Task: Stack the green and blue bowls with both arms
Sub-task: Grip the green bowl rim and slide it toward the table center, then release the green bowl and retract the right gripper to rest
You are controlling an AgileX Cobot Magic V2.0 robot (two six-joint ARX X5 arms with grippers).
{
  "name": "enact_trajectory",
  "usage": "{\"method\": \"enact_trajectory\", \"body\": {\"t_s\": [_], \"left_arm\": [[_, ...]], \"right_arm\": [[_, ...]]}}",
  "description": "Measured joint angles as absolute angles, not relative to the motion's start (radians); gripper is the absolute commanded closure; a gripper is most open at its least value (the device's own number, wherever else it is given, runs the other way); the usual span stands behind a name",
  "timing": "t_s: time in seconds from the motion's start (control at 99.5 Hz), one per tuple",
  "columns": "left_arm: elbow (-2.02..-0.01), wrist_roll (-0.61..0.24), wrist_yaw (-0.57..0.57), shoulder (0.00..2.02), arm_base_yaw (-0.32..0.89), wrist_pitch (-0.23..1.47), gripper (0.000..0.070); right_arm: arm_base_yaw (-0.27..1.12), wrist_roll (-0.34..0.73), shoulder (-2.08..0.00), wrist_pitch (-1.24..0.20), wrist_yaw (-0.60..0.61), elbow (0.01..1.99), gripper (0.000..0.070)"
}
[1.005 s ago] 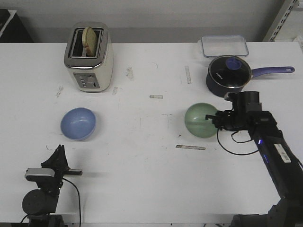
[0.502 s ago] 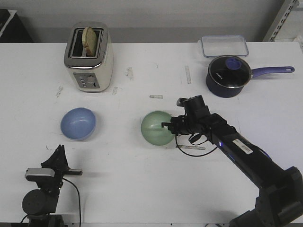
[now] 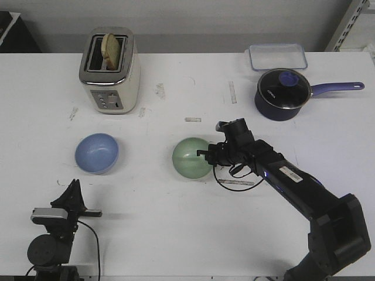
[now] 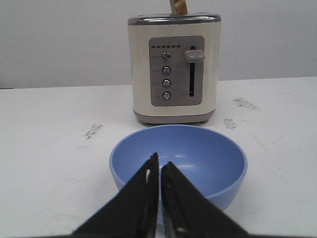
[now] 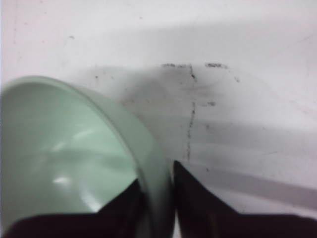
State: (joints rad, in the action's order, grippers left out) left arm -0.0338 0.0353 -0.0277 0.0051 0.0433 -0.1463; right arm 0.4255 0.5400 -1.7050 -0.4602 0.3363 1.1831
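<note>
**Green bowl gripped at rim, mid-table; blue bowl free at left**

The green bowl [image 3: 192, 158] sits near the middle of the white table [image 3: 176, 222], tilted, with its opening turned toward the camera. The right gripper [image 3: 206, 154] pinches the bowl's right rim: in the right wrist view one finger lies inside the green bowl [image 5: 74, 158] wall and the other outside, with the rim clamped between them. The right arm [image 3: 287, 178] reaches in from the front right corner.

The blue bowl [image 3: 96, 153] stands upright on the left half of the table, well apart from the green bowl. The left gripper [image 4: 159, 171] has its fingers pressed together, holding nothing, and is near the front edge of the table, short of the blue bowl [image 4: 178, 163].

A toaster [image 3: 109, 70] holding a bread slice [image 3: 111, 49] stands behind the blue bowl. A lidded saucepan [image 3: 282, 93] and a clear container [image 3: 278, 57] occupy the far right.
</note>
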Motion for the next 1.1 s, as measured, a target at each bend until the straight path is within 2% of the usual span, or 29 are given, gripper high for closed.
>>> {"method": "enact_trajectory", "body": {"t_s": [0.151, 0.191, 0.281, 0.331, 0.492, 0.643, 0.743, 0.924, 0.984, 1.105], "left_arm": [[-0.034, 0.035, -0.028, 0.005, 0.043, -0.146, 0.0699], [-0.034, 0.035, -0.028, 0.005, 0.043, -0.146, 0.0699], [-0.034, 0.035, -0.028, 0.005, 0.043, -0.146, 0.0699], [-0.034, 0.035, -0.028, 0.005, 0.043, -0.146, 0.0699], [-0.034, 0.035, -0.028, 0.005, 0.043, -0.146, 0.0699], [-0.034, 0.035, -0.028, 0.005, 0.043, -0.146, 0.0699], [-0.034, 0.035, -0.028, 0.005, 0.043, -0.147, 0.0699], [-0.034, 0.035, -0.028, 0.005, 0.043, -0.146, 0.0699], [-0.034, 0.035, -0.028, 0.005, 0.043, -0.146, 0.0699], [-0.034, 0.035, -0.028, 0.005, 0.043, -0.146, 0.0699]], "right_arm": [[0.426, 0.541, -1.705, -0.457, 0.336, 1.183, 0.0529], [0.426, 0.541, -1.705, -0.452, 0.336, 1.183, 0.0479], [0.425, 0.541, -1.705, -0.443, 0.336, 1.183, 0.0313], [0.424, 0.541, -1.702, -0.442, 0.336, 1.183, 0.0257], [0.398, 0.526, -1.639, -0.442, 0.336, 1.183, 0.0251], [0.367, 0.44, -1.536, -0.442, 0.336, 1.183, 0.0254], [0.342, 0.36, -1.478, -0.435, 0.326, 1.182, 0.0276], [0.292, 0.224, -1.352, -0.367, 0.188, 1.094, 0.0535], [0.277, 0.176, -1.309, -0.328, 0.13, 1.047, 0.0584], [0.234, 0.097, -1.219, -0.225, 0.048, 0.934, 0.0635]]}}
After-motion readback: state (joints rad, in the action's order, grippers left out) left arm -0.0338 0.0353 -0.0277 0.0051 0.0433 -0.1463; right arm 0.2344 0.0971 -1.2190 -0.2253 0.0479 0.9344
